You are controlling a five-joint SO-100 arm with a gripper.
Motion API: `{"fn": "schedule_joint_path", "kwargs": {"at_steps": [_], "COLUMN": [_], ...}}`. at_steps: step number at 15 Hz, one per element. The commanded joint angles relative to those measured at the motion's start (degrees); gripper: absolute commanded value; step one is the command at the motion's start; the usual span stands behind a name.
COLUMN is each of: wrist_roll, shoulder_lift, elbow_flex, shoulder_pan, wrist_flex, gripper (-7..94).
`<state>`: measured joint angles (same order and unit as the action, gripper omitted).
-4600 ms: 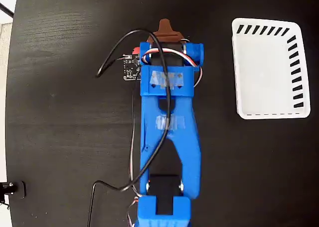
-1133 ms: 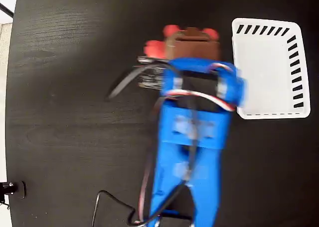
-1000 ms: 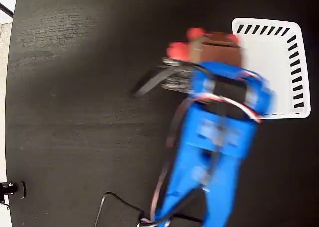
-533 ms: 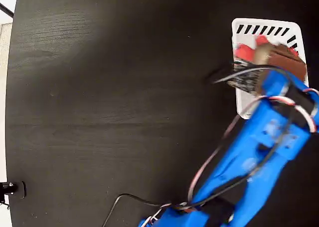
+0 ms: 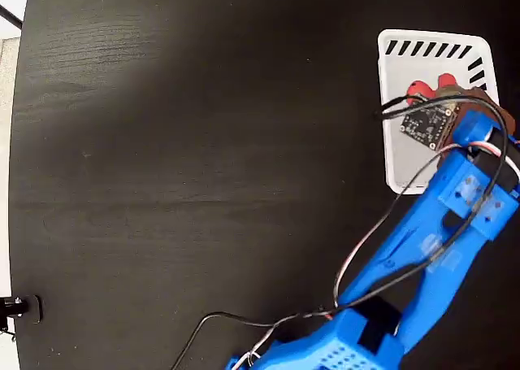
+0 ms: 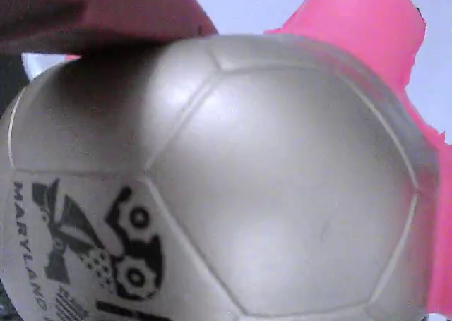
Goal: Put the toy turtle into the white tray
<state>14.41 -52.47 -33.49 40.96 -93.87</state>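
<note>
Fingers barely visible: in the wrist view a dark reddish finger (image 6: 106,14) lies against the top of the toy turtle (image 6: 233,187), whose gold shell with dark print fills the frame, so the gripper (image 5: 455,102) reads as pinching the turtle, though the second finger is hidden. In the fixed view the turtle's red parts (image 5: 431,88) show just past the gripper tip, over the middle of the white tray (image 5: 396,154). Change: a second ago the turtle was carried left of the tray over bare table; half a second ago it reached the tray's upper part; now the arm (image 5: 439,224) has swung right and settled over the tray's interior, motion blur gone. Judgement: transport is essentially done, release is what remains. Cannot tell whether the turtle touches the tray floor or hangs above it. Around: black table (image 5: 179,142), loose cables (image 5: 382,224) trailing off the arm, nothing in the tray blocking a drop.
</note>
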Motion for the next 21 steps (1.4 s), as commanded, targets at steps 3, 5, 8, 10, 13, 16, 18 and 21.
{"fn": "schedule_joint_path", "kwargs": {"at_steps": [3, 5, 8, 10, 13, 16, 18, 21], "wrist_roll": [0.44, 0.26, 0.26, 0.26, 0.26, 0.26, 0.26, 0.26], "shoulder_lift": [2.02, 4.04, 5.80, 6.24, 6.68, 6.77, 6.77, 6.77], "elbow_flex": [6.33, 7.91, 9.23, 9.23, 9.14, 9.14, 9.05, 9.14], "shoulder_pan": [1.05, 1.05, 1.14, 1.14, 1.23, 1.23, 1.23, 1.23], "wrist_flex": [-0.53, -0.53, -0.44, 0.09, 0.62, 0.79, 0.79, 0.62], "gripper": [0, 0, 5, 16, 54, 62, 67, 67]}}
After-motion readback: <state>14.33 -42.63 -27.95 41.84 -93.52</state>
